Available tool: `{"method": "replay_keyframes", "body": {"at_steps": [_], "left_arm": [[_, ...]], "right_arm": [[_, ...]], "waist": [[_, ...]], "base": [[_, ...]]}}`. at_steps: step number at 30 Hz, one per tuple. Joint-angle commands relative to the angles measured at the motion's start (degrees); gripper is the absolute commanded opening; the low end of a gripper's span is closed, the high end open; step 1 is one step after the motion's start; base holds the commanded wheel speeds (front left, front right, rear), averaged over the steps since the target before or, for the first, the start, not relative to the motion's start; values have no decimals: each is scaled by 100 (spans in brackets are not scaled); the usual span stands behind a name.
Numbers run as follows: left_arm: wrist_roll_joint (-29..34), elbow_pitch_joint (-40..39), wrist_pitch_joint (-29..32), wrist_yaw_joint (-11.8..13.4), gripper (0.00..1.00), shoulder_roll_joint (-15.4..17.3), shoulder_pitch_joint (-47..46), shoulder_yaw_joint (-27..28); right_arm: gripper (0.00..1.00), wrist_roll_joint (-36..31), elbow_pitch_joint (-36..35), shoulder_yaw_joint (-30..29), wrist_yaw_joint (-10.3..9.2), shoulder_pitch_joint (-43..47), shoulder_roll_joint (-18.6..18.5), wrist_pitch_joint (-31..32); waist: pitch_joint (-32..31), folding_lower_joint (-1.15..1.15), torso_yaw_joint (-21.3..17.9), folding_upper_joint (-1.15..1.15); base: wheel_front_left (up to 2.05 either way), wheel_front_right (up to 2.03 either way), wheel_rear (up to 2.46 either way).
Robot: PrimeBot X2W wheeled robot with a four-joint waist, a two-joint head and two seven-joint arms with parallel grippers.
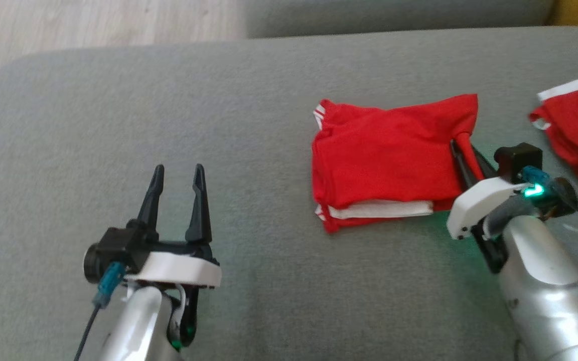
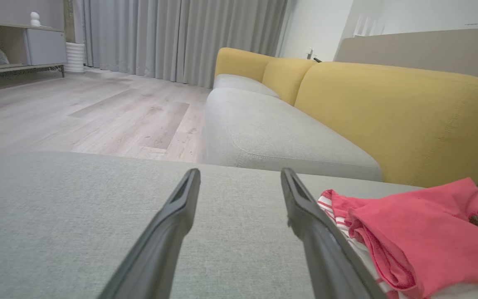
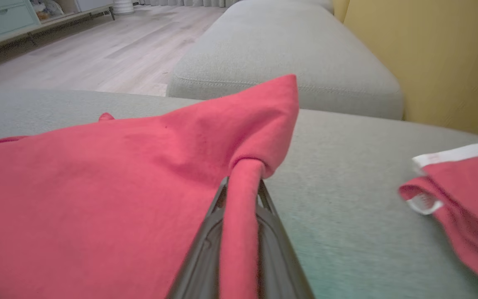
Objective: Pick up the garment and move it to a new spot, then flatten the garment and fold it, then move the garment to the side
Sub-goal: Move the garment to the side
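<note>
right gripper pinches the right edge of the red garment (cloth rolled between its fingers). left gripper gapes empty above the grey cushion.

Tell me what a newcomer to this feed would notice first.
The folded red garment with white stripes stands out on the grey sofa cushion, right of centre, with the right claw shut on a pinch of its right edge. A second red garment lies at the far right. The left claw is open over bare cushion at lower left.
</note>
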Motion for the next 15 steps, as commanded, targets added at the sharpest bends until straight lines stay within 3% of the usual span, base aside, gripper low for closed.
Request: {"method": "replay_keyframes", "body": {"at_steps": [1,6,15], "left_arm": [[-11,-159,-30,18,100,40,-30,128],[-36,-181,-30,42,100,40,21,29],[56,-206,-30,14,100,40,-156,4]], "right_arm": [[0,-67,-230,168,-4,-21,-86,-78],[0,-218,-740,626,-4,78,-661,128],[0,-170,-1434,795,-4,-305,-2432,770]], "waist": [[-152,0,-156,0],[-231,0,-398,0],[279,0,-518,0]], "base": [[0,0,0],[0,0,0],[0,0,0]]}}
